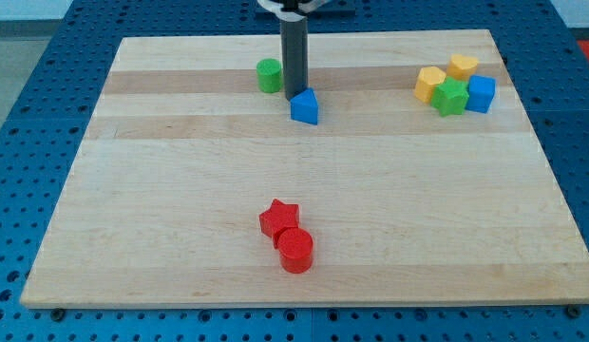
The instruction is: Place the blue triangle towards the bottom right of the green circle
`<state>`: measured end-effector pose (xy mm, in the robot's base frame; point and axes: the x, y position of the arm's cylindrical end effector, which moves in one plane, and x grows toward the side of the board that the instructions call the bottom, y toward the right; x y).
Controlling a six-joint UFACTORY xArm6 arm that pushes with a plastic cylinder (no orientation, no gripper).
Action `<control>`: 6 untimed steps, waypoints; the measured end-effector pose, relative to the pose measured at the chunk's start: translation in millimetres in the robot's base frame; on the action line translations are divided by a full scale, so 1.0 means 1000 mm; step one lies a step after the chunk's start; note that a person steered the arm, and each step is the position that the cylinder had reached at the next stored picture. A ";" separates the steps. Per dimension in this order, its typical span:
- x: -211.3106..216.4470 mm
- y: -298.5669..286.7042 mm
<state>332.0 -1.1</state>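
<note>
The blue triangle (305,106) lies on the wooden board near the view's top, just below and right of the green circle (269,75). My tip (294,97) comes down from the top edge as a dark rod. It stands between the two blocks, touching or almost touching the triangle's upper left side, and just right of the green circle.
A cluster at the view's top right holds a yellow block (430,84), another yellow block (462,66), a green star (451,97) and a blue cube (481,94). A red star (278,218) and a red cylinder (296,251) touch near the bottom centre.
</note>
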 end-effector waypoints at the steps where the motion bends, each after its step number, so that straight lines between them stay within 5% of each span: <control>1: 0.001 0.057; 3: 0.044 0.056; 6: 0.021 -0.056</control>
